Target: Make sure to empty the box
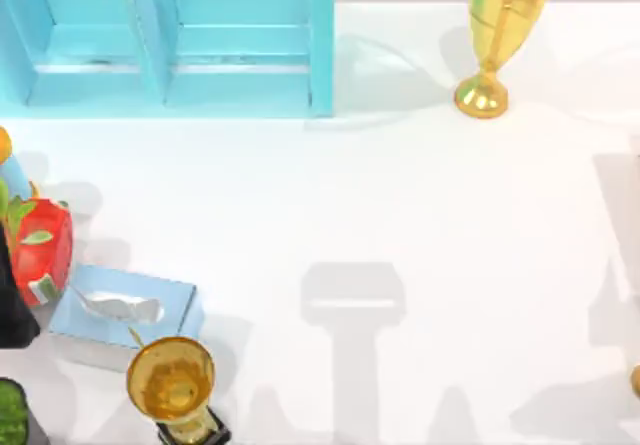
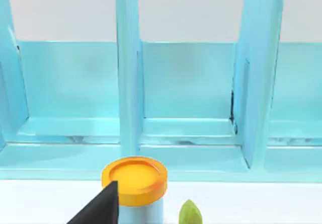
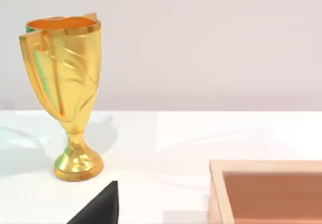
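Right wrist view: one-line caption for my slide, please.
Gold trophy cup upright on the white table, beside a wooden box's corner.

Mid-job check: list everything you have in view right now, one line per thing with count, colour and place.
shelf unit: one, light blue, open compartments, table's far left.
trophy cups: two, gold; one far right of centre, one on a dark base at the near left edge.
tissue box: one, pale blue, white tissue sticking out, near left.
red carton: one, red with green leaves, left edge.
jar: one, orange lid, pale blue body, in front of the shelf in the left wrist view.
wooden box: one, tan rim, reddish-brown inside, right wrist view.
table: one, white.
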